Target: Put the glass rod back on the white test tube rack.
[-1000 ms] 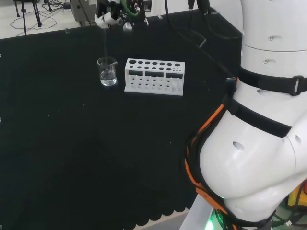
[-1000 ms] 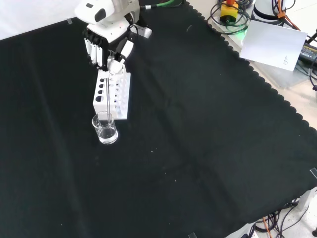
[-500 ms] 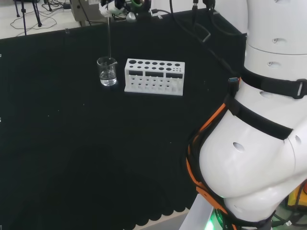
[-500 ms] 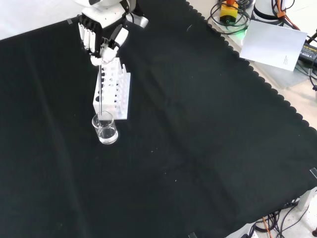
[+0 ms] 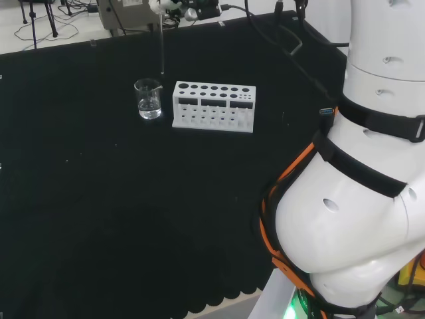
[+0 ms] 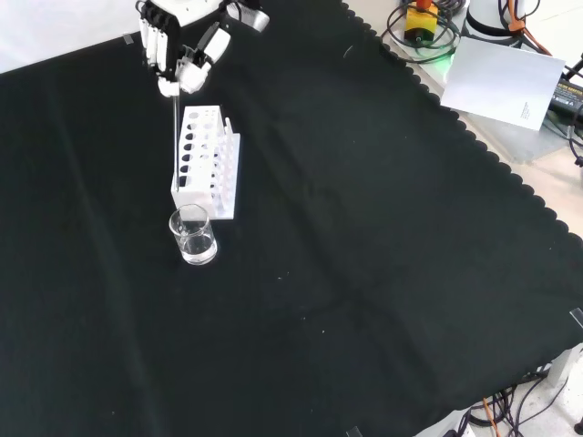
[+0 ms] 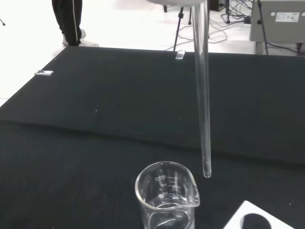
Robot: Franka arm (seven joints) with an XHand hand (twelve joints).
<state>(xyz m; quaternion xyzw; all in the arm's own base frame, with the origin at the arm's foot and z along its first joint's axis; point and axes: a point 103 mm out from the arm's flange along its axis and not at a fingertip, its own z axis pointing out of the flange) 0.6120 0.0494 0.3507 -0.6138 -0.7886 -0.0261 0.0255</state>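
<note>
The hand (image 6: 178, 50) is held high above the cloth, fingers and thumb pinching the top of a thin glass rod (image 6: 175, 127) that hangs straight down. In the head view the hand (image 5: 169, 5) sits at the top edge and the rod (image 5: 162, 46) ends just above and beside the rim of a small glass beaker (image 5: 148, 98). The wrist view shows the rod (image 7: 202, 95) with its tip clear of the beaker (image 7: 167, 195), which holds a little clear liquid. The white test tube rack (image 5: 214, 106) stands right beside the beaker; its holes (image 6: 207, 162) look empty.
The arm's own white links (image 5: 352, 199) stand at the right of the head view. A white sheet of paper (image 6: 506, 77) and cables (image 6: 428, 27) lie beyond the cloth's scalloped edge. A corner of the rack (image 7: 252, 220) shows by the beaker in the wrist view.
The hand has risen with the rod, drawing its tip up out of the beaker, and has shifted slightly towards the rack. Beaker and rack have not moved.
</note>
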